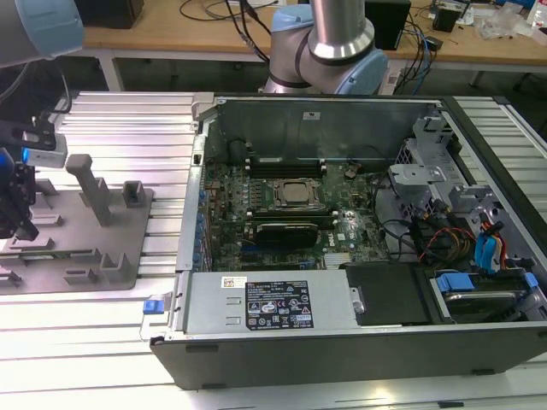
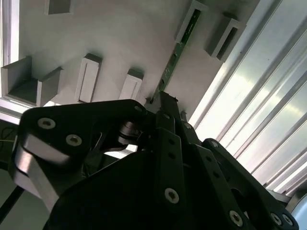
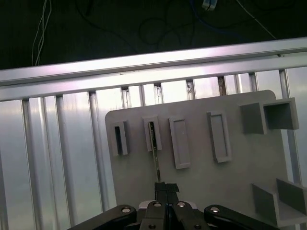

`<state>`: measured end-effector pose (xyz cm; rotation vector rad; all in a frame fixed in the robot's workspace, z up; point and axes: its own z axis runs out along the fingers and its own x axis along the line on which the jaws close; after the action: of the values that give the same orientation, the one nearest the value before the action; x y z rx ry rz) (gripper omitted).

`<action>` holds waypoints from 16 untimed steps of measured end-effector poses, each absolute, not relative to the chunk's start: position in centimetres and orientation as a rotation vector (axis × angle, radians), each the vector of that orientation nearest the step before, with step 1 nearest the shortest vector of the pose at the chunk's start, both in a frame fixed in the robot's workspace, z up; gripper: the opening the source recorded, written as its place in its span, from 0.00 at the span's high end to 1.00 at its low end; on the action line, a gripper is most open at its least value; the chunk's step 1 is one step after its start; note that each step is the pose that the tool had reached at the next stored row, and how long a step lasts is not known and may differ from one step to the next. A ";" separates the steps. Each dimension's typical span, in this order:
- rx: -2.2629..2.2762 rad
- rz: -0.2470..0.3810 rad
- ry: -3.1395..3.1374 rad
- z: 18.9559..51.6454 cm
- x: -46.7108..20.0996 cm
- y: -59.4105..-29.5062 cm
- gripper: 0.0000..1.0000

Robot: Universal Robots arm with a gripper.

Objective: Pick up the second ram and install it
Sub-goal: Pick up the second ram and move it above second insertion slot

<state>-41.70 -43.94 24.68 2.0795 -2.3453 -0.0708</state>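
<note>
We see the hand (image 3: pixel 166 188) clenched on the near end of the second ram (image 3: pixel 154 153), which stands on edge in a slot of the grey tray (image 3: pixel 206 191). The exterior view adds the open computer case (image 1: pixel 342 346), on the ribbed surface (image 1: pixel 94 325) right of the tray.

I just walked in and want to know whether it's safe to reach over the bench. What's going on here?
A robot arm is working over the grey tray beside the open computer case. Its gripper looks shut on one end of the ram, a thin green stick. The other end of the ram sits in a tray slot, so it has not been lifted out yet.
</note>
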 end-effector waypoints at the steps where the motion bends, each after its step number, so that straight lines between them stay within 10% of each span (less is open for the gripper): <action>1: 2.079 -0.071 -2.345 24.6 -41.7 -44.0 0.92; 16: 2.108 -0.076 -2.314 22.4 -41.8 -44.3 0.85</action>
<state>-41.82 -44.27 22.37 2.1076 -2.3139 -0.0758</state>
